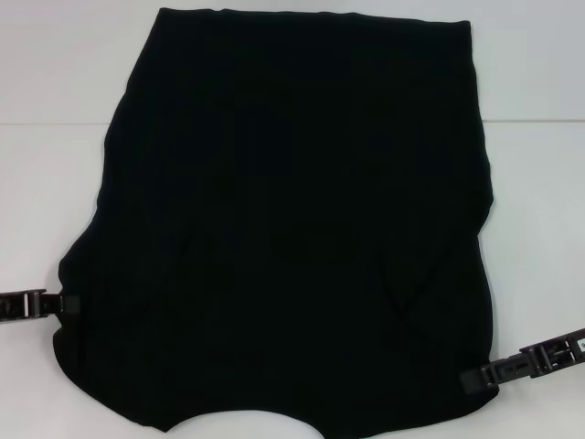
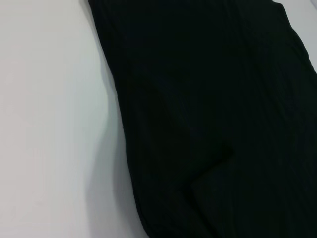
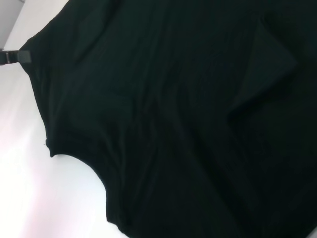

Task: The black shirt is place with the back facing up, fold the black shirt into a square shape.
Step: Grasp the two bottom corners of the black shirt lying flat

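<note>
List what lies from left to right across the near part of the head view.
Left claw at the shirt's left edge → black shirt spread on the white table → right claw at the shirt's right near corner.

Matt black cloth shirt point(image 1: 292, 219), smooth white table point(image 1: 55, 174)

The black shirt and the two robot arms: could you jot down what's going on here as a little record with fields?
Garment: large soft black shirt, spread on the white table, no print showing
Shape: sides folded in, neckline curve at the near edge
Left gripper: at the shirt's near left edge
Right gripper: at the shirt's near right corner
Fingers: left gripping the shirt, unclear whether right is gripping
</note>
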